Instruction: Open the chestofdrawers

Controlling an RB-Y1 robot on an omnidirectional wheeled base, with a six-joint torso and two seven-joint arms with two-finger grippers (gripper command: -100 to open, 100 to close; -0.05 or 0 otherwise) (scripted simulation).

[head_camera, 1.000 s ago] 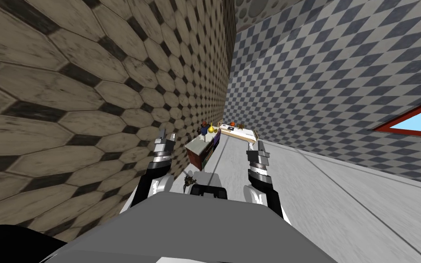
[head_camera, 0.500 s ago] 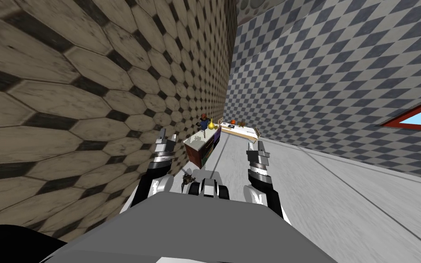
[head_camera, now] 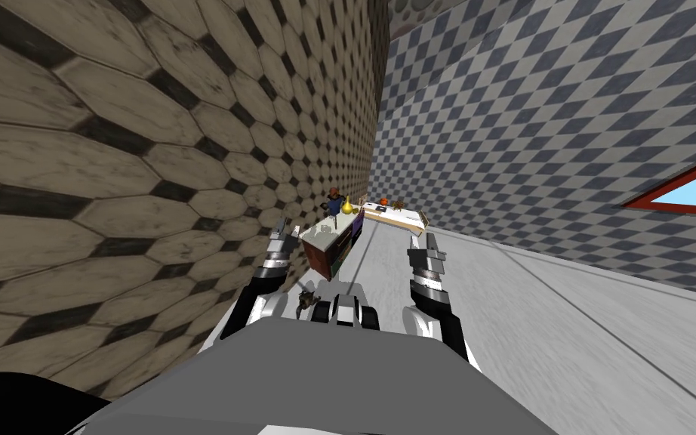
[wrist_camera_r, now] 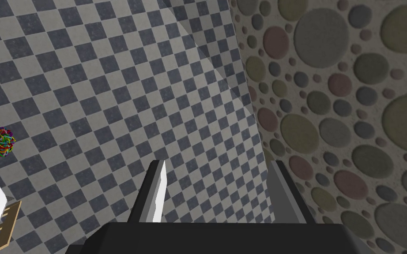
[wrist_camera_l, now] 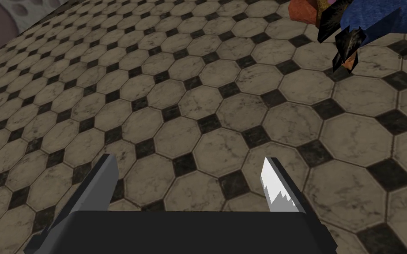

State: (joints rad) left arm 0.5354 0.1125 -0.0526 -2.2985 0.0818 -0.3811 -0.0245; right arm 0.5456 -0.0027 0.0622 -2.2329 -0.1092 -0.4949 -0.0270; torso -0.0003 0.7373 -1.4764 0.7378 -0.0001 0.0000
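Room: long pale grey floor between a tan wall of many-sided tiles with black insets and a blue-grey chequered wall. Red-framed window far across from the tan wall.

Hazards, as judged:
- Scraping of the left gripper along the tan wall, just beside it, on any drift of the base toward it during approach.
- Clipping of the chest's near corner, from the same cause.
- Toppling of the small blue figure and the yellow vase on its top, on any arm sweep above the top instead of at the front.
- Missed grasp, with no handle distinguishable at this range.

Task item: low chest of drawers, dark red-brown body under a pale top. Set against the tan wall, ahead of both grippers and probably out of reach. Front turned away from the tan wall and seen at a sharp angle. Apparently shut, though too small to tell for certain.

Tools: left gripper released, fingers spread, empty, aimed at the tan wall. Right gripper well apart from the tan wall, likewise spread and empty.
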